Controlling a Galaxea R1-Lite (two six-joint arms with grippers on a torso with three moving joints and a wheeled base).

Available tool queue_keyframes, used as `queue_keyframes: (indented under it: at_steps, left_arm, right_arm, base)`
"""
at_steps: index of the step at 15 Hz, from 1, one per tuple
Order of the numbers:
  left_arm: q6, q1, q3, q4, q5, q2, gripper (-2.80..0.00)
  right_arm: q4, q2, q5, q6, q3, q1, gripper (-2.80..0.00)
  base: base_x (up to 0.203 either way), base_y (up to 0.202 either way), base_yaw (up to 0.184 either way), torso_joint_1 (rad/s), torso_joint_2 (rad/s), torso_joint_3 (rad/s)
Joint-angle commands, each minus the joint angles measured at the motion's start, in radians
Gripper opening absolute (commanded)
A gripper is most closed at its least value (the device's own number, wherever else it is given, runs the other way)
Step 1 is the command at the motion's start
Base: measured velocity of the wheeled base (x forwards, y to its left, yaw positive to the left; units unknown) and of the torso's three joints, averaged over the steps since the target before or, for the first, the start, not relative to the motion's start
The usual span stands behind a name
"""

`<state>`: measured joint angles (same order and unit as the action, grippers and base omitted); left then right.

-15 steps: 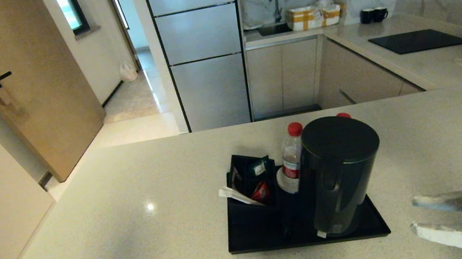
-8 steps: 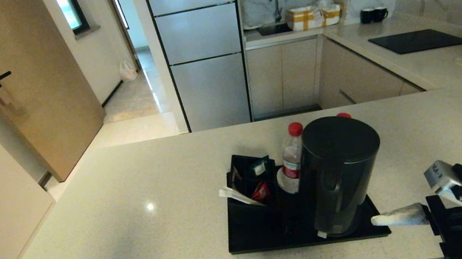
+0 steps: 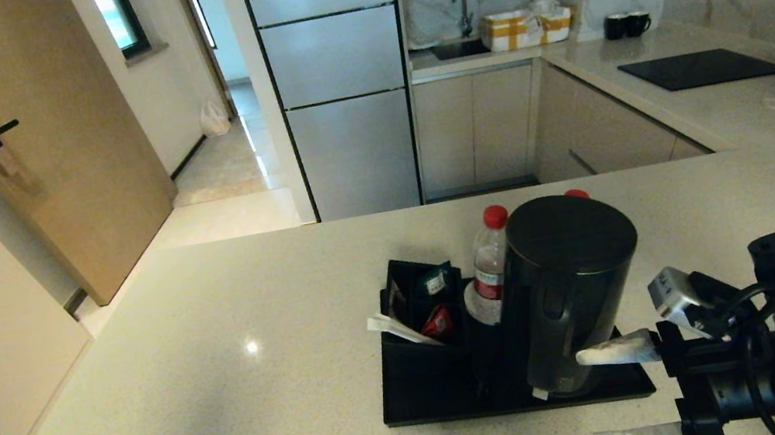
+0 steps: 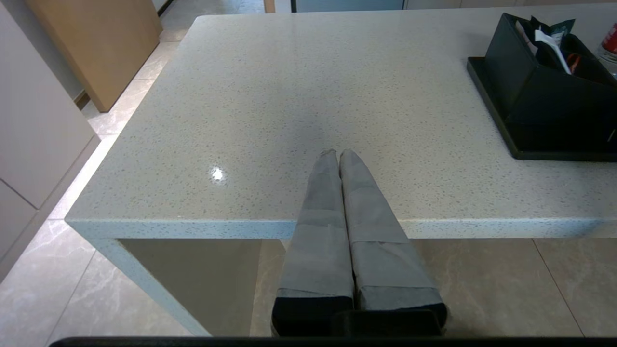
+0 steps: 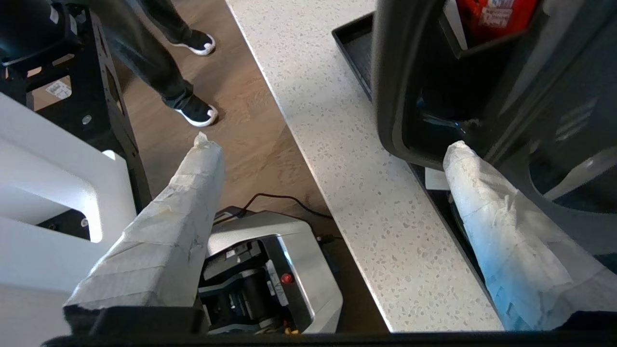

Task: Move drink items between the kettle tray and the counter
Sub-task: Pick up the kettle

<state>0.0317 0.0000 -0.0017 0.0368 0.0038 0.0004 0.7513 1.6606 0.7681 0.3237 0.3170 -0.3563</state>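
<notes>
Reaching in, my right pincer [image 3: 610, 397] has opened wide and slid beside the kettle [image 3: 574, 288], ready to grab it.

The right gripper [image 3: 610, 397] sat at the tray's [image 3: 434, 399] right front corner. The kettle [image 3: 569, 289] stood on the tray just past its far finger [image 3: 615, 352], maybe touching. A bottle [image 3: 488, 270] stood left of the kettle, another [image 3: 576, 194] behind it. The box [image 3: 419, 305] was farthest left.
</notes>
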Motion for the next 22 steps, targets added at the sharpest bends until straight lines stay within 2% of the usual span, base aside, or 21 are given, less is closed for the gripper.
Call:
queue_keyframes:
  at_steps: [1, 4, 6, 7, 11, 22]
  left_arm:
    - [-0.001, 0.002, 0.0, 0.0, 0.001, 0.0, -2.8]
    - [-0.001, 0.0, 0.0, 0.0, 0.001, 0.0, -2.8]
    - [-0.001, 0.0, 0.0, 0.0, 0.001, 0.0, -2.8]
    - [-0.001, 0.0, 0.0, 0.0, 0.001, 0.0, -2.8]
    - [-0.001, 0.0, 0.0, 0.0, 0.001, 0.0, -2.8]
    - [-0.001, 0.0, 0.0, 0.0, 0.001, 0.0, -2.8]
  right_arm:
    - [0.036, 0.023, -0.009, -0.012, 0.013, -0.012, 0.0]
    - [0.258, 0.22, -0.074, -0.068, 0.079, -0.062, 0.0]
    - [0.343, 0.279, -0.104, -0.131, 0.161, -0.095, 0.0]
    - [0.356, 0.287, -0.113, -0.158, 0.196, -0.112, 0.0]
    - [0.361, 0.315, -0.145, -0.163, 0.24, -0.124, 0.0]
    - [0.378, 0.314, -0.147, -0.161, 0.197, -0.124, 0.0]
  base:
    - [0.0, 0.0, 0.0, 0.0, 0.0, 0.0]
    - [0.0, 0.0, 0.0, 0.0, 0.0, 0.0]
    - [0.0, 0.0, 0.0, 0.0, 0.0, 0.0]
    - [0.0, 0.0, 0.0, 0.0, 0.0, 0.0]
    - [0.0, 0.0, 0.0, 0.0, 0.0, 0.0]
    - [0.0, 0.0, 0.0, 0.0, 0.0, 0.0]
